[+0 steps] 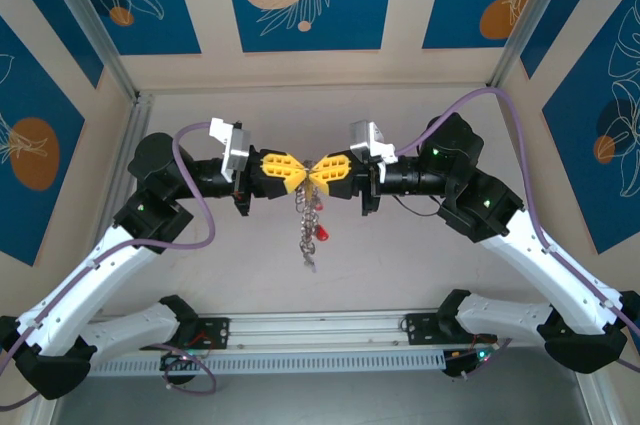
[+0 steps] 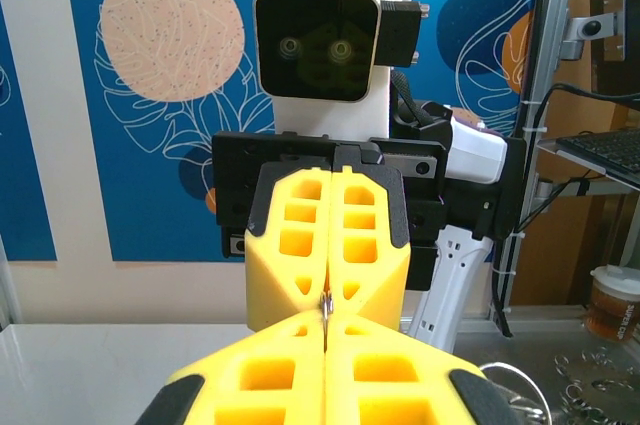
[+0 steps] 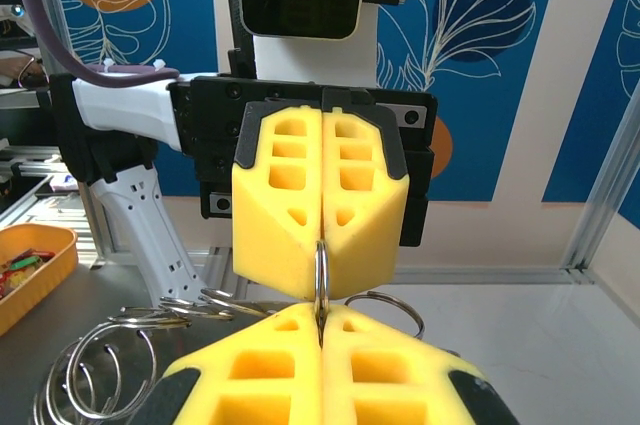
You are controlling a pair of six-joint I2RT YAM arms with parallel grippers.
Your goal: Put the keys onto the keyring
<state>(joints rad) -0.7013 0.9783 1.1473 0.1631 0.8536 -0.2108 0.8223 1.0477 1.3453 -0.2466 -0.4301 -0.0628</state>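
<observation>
Keyring [image 1: 310,210] hangs lengthwise straight down, pinched by left fingers [image 1: 282,171], right fingers [image 1: 337,169].

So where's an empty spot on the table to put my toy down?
The middle is crowded: the left gripper and right gripper pinch the dangling keyring tip to tip. Bare table lies behind them up to the back wall, and in front, between the keyring and the metal rail.

From the right wrist you had an orange tray [image 3: 30,267] at nine o'clock; from the left, a cup [image 2: 612,303] at four.
</observation>
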